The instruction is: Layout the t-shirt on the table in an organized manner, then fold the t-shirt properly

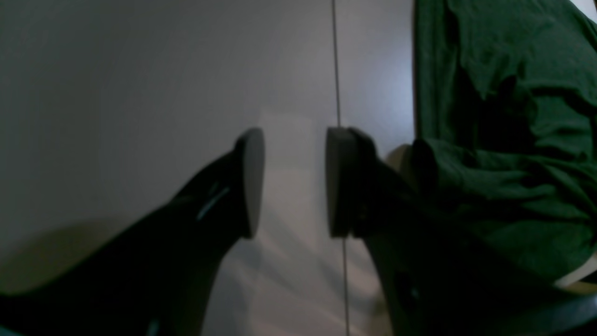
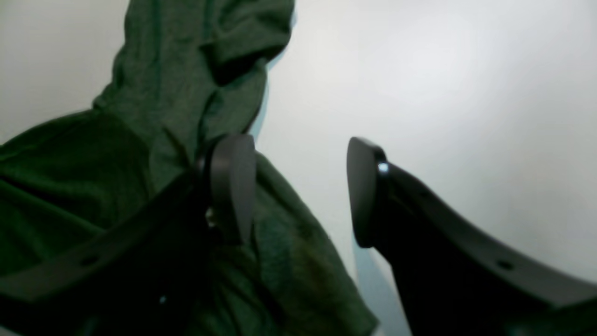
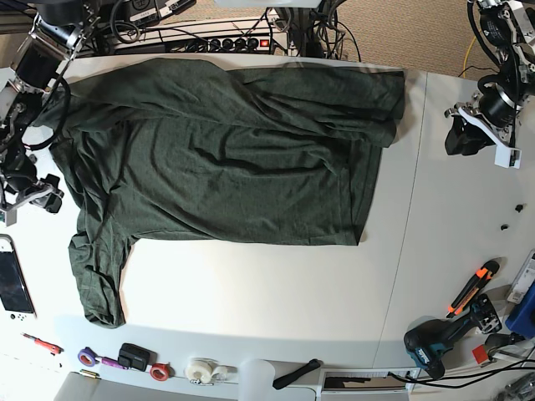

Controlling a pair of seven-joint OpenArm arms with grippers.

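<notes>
Green heathered fabric covers much of the very large white smooth table: the large dark green t-shirt lies spread but wrinkled, its body running from nine o'clock to two o'clock in the base view. One sleeve trails down toward seven o'clock, and bunched folds gather along the twelve o'clock edge.

Our left gripper hangs over bare table with its pads apart and nothing between them. The shirt's edge lies just beside it at three o'clock in its wrist view, and the thin seam line runs between the pads.

Our right gripper also stands with its pads well apart, holding nothing. One pad sits over the cloth, and the other hangs over white table.

We judge the layout unfinished. The risks from here:
- Folding now would lock the creases in, because the upper edge is doubled over.
- The trailing sleeve could drag and skew the body if either gripper pulls a corner alone.
- A pad so close to the cloth could snag a loose fold on the next move.
- Small tools and tape rolls near six o'clock could catch the hem if the shirt slides that way.

We can read no brand, label or writing on the shirt or the table.
</notes>
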